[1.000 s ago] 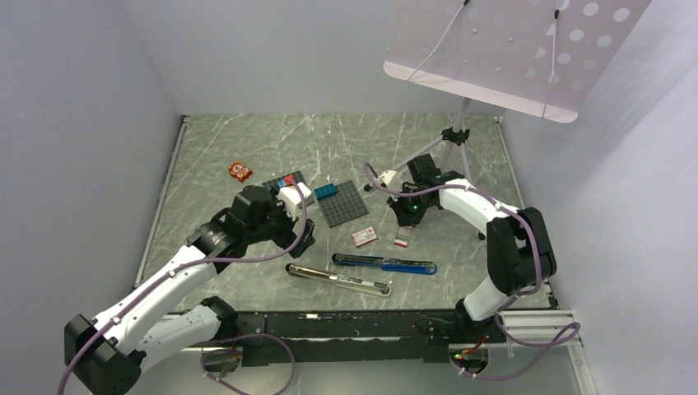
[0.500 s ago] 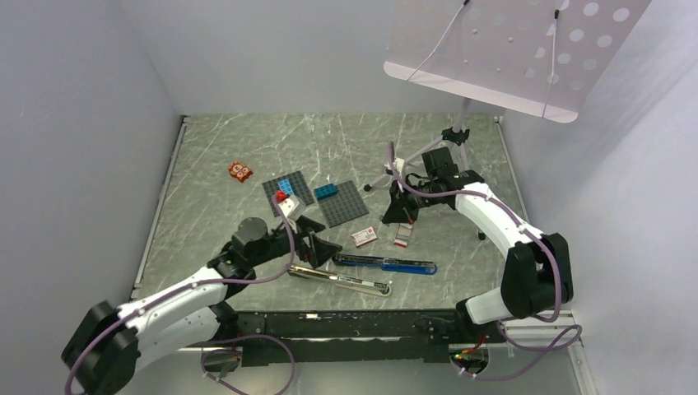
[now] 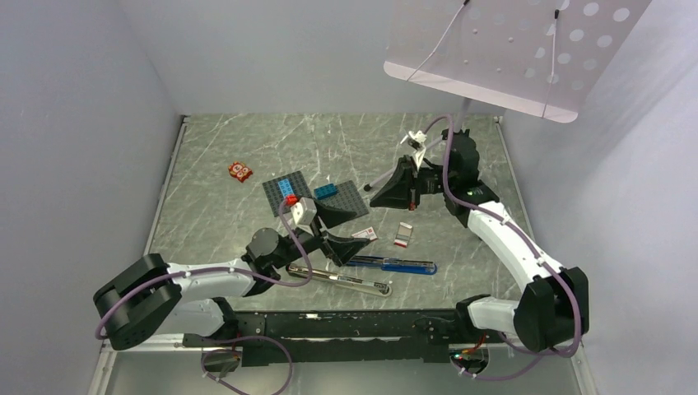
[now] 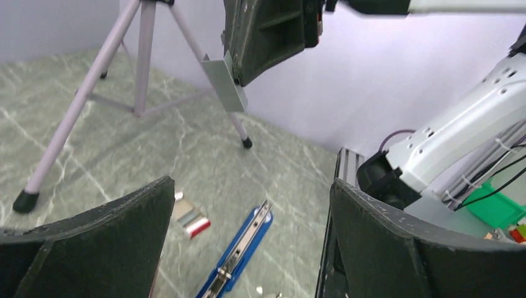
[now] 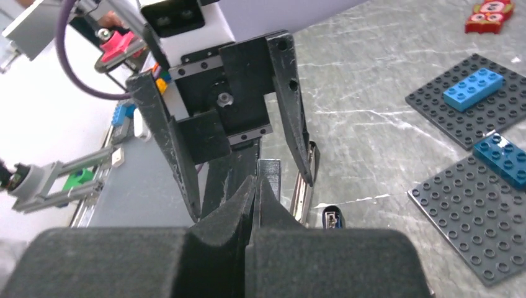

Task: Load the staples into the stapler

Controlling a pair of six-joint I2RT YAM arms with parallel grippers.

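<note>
The small white staple box (image 3: 365,234) lay on the table (image 3: 214,148), seen from above right at the fingertips of the left gripper (image 3: 355,239); what it contained could not be told. Just to its right lay the grey strip of staples (image 3: 403,234) with its red end. The stapler (image 3: 387,265) lay opened out nearer the front edge, as a blue half (image 3: 403,267) and a silver half (image 3: 339,281). Two dark studded plates (image 3: 276,193) (image 3: 351,197) each carried a blue brick (image 3: 286,182) (image 3: 328,191).

The left gripper reached over the table with its jaws spread wide, holding nothing. The right gripper (image 3: 377,198) hung raised above the table with its jaws pressed together on a small grey strip of staples.

Only the overhead view showed the box. The left wrist view looked out between the wide black fingers (image 4: 93,248) at the strip (image 4: 190,218) and the blue half (image 4: 239,251) on the table. It also caught the right gripper (image 4: 239,81) overhead and a tripod (image 4: 139,56) behind. The right wrist view, past its own closed fingertips (image 5: 245,198), faced the left gripper (image 5: 248,174) head-on. It alone showed the plates' studs (image 5: 462,233) clearly, and an orange-red tile (image 5: 490,13) lay at the far corner.
</note>
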